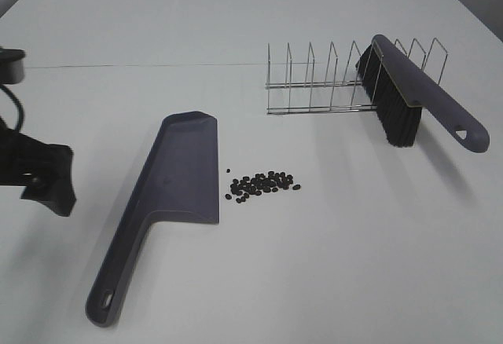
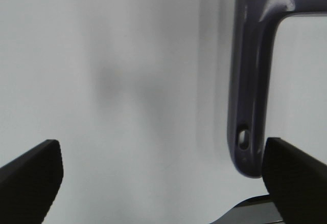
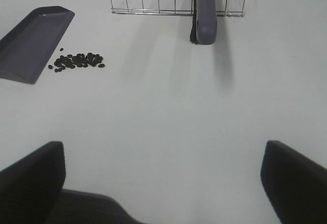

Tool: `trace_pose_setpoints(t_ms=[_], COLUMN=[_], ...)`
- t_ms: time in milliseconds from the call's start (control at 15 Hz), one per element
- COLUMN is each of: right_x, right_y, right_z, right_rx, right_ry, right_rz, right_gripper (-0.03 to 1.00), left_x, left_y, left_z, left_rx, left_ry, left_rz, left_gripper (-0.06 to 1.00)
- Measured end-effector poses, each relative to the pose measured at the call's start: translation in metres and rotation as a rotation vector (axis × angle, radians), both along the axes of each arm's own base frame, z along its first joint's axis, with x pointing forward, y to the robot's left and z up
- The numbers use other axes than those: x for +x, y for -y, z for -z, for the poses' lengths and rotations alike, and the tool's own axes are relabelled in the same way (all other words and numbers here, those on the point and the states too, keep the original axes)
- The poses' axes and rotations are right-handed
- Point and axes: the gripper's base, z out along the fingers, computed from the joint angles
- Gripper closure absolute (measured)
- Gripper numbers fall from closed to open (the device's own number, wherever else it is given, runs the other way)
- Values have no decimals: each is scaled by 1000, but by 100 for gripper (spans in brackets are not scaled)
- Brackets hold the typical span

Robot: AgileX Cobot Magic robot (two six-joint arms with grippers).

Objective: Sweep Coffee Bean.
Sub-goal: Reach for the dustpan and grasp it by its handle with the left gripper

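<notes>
Now left gripper [image 2: 163, 175] hanging wide open, gripping nothing; grey-purple plastic dustpan [image 2: 250, 81] handle end lying just beside one fingertip. Right gripper [image 3: 163, 178] also gaping, empty; dark oval coffee bean [image 3: 76, 61] pile lying well ahead of jaws, beside dustpan mouth.

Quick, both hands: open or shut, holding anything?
Left hand: open, empty, near the dustpan handle.
Right hand: open, empty.
</notes>
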Motion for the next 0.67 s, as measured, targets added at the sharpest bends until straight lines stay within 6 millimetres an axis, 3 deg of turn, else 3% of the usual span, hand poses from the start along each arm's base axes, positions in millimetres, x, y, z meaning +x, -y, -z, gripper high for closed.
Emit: trace_pose_setpoints(t_ms=[133,200,467,667], right_x=[0,0,0,0], right_y=[0,0,0,0], right_z=[0,0,0,0], right_rx=[0,0,0,0], right_ry=[0,0,0,0], right_rz=[0,0,0,0], right_gripper=[3,3,3,3], left_x=[15,19,37,50], left_y=[35,42,67,74], left_z=[28,38,66,85], left_rx=[23,35,46,58], left_ry=[-74,-98,-137,-158], left_rz=[41,50,73,71], left_gripper=[-3,-3,-3,-3])
